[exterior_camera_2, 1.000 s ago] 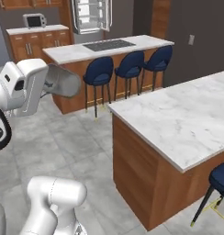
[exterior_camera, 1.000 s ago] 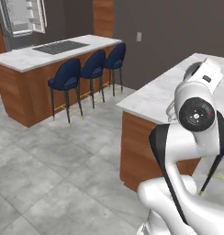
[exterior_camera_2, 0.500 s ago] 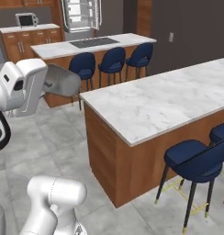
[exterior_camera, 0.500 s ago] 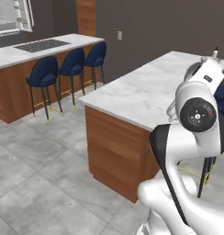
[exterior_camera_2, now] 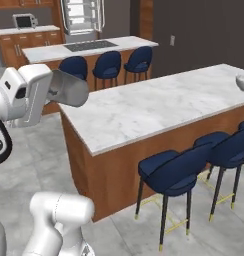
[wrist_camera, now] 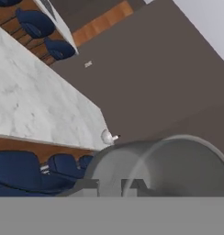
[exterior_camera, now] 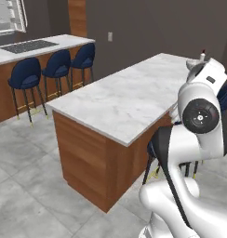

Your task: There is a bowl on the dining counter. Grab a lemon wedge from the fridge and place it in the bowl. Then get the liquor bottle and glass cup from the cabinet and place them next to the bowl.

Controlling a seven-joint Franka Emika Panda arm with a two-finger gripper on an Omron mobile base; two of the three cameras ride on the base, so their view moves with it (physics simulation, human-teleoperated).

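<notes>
Left base view: dining counter (exterior_camera: 120, 100) runs from near-centre toward upper right, white veined marble on brown wood base. At its far end, right by the arm's upper link, a bit of the pale bowl (exterior_camera: 193, 63) and the liquor bottle (exterior_camera: 202, 55) w/ red cap poke out, mostly hidden by the arm. Island (exterior_camera: 22, 49) w/ black cooktop sits at left, three blue stools (exterior_camera: 57, 65) along its side. Fridge (exterior_camera: 8, 16) at top left corner, interior showing white.

Right base view: gripper (exterior_camera_2: 69, 89) at left, in front of the left end of the dining counter, fingers pinched shut on a glass cup (exterior_camera_2: 73, 90), translucent grey, lying sideways. Bowl sits at the far right end of the counter, cut by the frame edge. Blue stools (exterior_camera_2: 171, 172) stand along the counter's near side. Fridge at top centre behind the island; microwave (exterior_camera_2: 24, 20) on back cabinets, top left.

Hand view: rolled. Glass cup rim is big at lower right, finger tips (wrist_camera: 134, 185) pressed onto it. Bowl and bottle are tiny and touching or just beside each other at the counter's far end, can't tell which.
</notes>
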